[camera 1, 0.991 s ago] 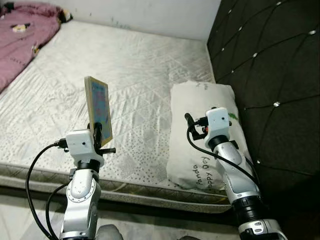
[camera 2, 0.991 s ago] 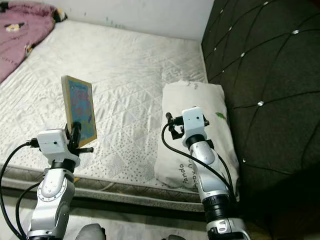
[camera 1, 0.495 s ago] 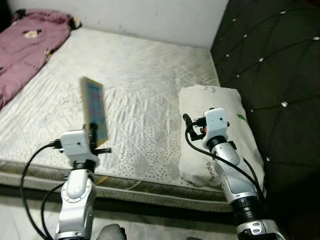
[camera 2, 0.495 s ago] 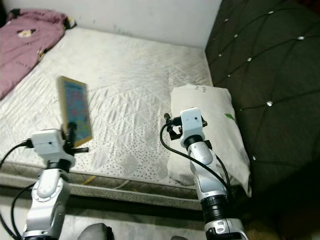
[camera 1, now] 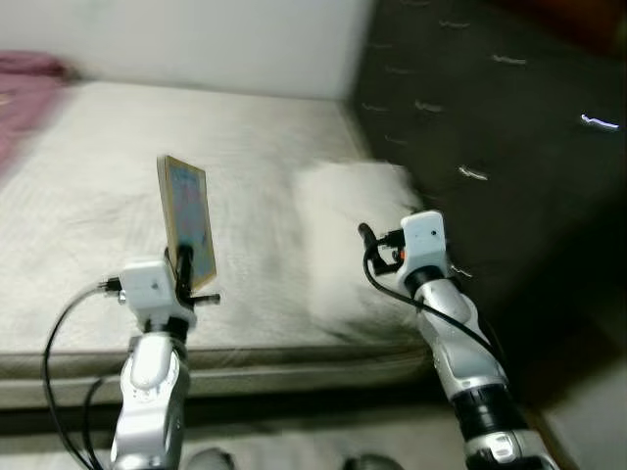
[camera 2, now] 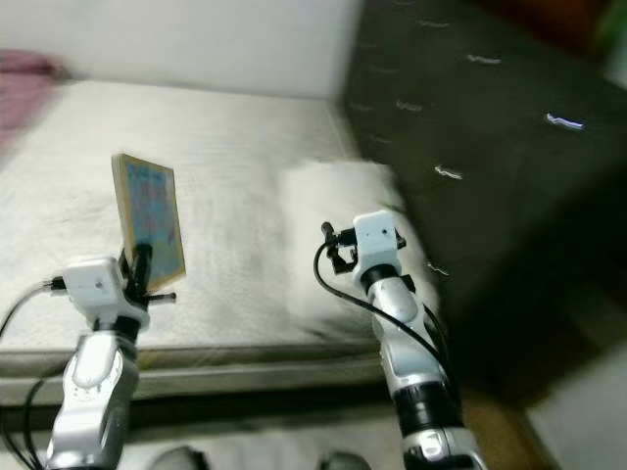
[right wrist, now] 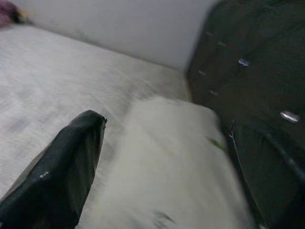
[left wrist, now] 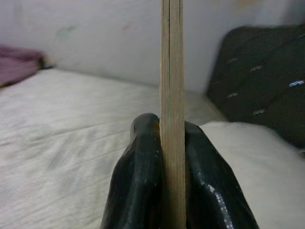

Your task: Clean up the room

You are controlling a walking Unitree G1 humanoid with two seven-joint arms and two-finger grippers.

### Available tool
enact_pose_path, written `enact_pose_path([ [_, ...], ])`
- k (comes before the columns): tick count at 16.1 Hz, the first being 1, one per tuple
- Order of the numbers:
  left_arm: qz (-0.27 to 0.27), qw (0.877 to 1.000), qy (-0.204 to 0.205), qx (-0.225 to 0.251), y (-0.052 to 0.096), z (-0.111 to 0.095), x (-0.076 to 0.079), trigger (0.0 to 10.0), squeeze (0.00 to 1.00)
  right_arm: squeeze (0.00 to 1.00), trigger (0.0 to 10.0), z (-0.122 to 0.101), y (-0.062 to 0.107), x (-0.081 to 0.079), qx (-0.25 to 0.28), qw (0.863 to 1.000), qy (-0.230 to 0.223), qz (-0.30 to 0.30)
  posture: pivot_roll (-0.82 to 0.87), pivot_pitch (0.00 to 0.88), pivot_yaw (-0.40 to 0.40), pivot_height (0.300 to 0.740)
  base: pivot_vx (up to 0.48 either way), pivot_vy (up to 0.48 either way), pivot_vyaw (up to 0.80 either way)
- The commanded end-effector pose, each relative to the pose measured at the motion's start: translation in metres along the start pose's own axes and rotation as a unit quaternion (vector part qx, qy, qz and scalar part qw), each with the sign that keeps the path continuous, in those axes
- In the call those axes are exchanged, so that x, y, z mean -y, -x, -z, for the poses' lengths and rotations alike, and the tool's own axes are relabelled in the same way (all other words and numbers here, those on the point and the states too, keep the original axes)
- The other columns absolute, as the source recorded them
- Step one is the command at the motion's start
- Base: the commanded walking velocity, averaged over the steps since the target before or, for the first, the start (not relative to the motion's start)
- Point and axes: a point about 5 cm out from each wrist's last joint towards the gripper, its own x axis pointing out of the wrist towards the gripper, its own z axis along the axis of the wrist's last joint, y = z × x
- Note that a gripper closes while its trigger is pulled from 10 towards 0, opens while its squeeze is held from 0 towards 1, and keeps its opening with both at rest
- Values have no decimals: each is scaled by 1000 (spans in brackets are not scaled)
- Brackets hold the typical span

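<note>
A: The book is held upright in the left gripper, above the near edge of the bed. This is the head view, and it is blurred. The white pillow lies on the bed beside the dark headboard.

B: And the right gripper?

A: It is raised over the pillow and carries nothing that I can see.

B: What does the left wrist view show?

A: The two black fingers press on both sides of the thin book edge, so the jaws are closed on it.

B: The right wrist view?

A: Two black fingers over the pillow; the jaws stand wide apart.

B: Which step is this?

A: I judge it is holding the book. Next it needs a proper place to put it, which is not visible.
</note>
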Motion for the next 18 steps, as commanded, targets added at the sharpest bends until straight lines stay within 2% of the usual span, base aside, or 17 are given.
enact_pose_path([
  [1, -5, 1000, 4, 16, 2, -5, -1, 10000, 0, 0, 10000, -11, -6, -3, 15, 1000, 0, -6, -2, 0, -91, 740, 0, 0, 0],
  [3, -3, 1000, 4, 19, 2, -6, -1, 10000, 0, 0, 10000, -11, -6, -3, 15, 1000, 0, -6, -2, 0, -91, 740, 131, 0, 0],
  [14, 2, 1000, 4, 18, 3, -6, 1, 10000, 0, 0, 10000, -12, -5, -4, 20, 1000, 5, -10, -3, 0, -91, 740, 453, 0, 0],
  [18, -7, 1000, 1, 13, 3, -4, -1, 10000, 0, 0, 10000, -11, -5, -4, 19, 1000, 5, -11, -1, 0, -92, 740, 0, 0, 0],
])
